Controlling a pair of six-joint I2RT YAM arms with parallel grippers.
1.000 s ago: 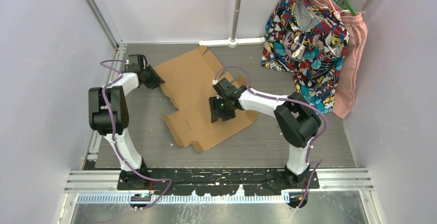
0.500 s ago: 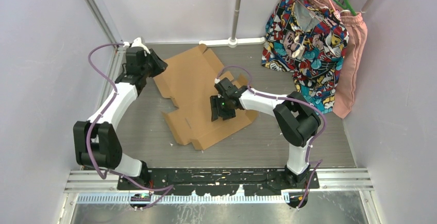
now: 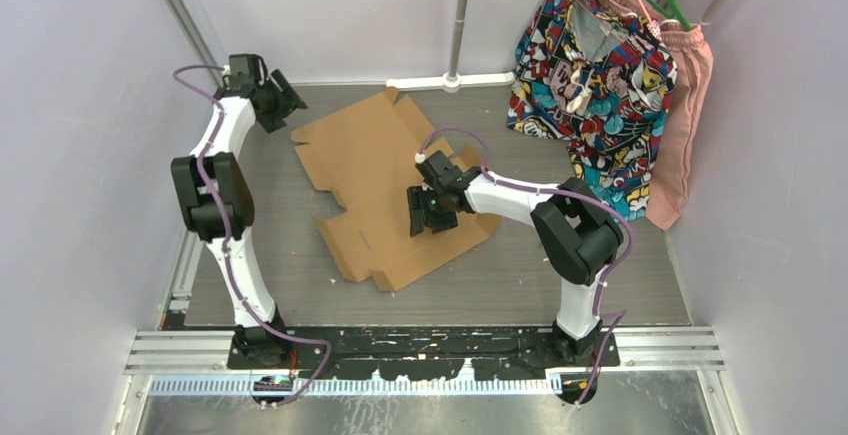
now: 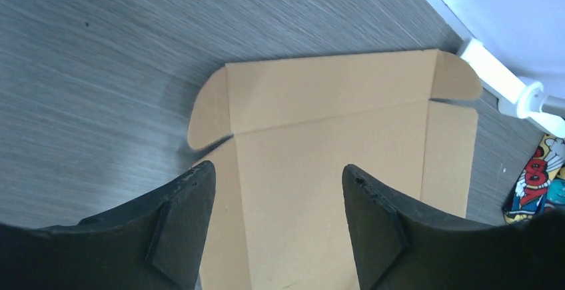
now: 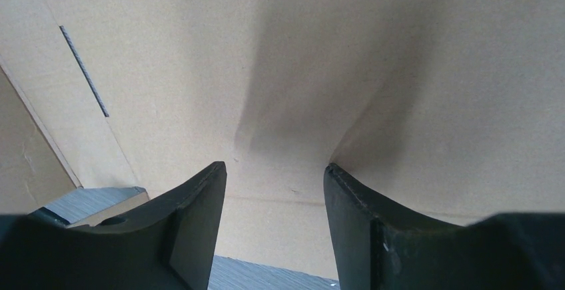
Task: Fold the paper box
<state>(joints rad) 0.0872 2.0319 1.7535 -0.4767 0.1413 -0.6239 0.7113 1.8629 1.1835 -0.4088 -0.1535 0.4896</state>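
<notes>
Brown corrugated-cardboard paper box [image 3: 375, 170] lies flat and unfolded on the grey wood-grain table [image 3: 560, 285], spreading from mid-table toward the far-left corner. The black left gripper [image 3: 283, 97] hovers by the sheet's far-left edge, and the black right gripper [image 3: 428, 217] sits over its middle panel. Left wrist: fingers spread and empty above the rounded corner flap [image 4: 206, 113]. Right wrist: fingers apart, close over bare card. Best to pin the centre while lifting a flap along its crease.
</notes>
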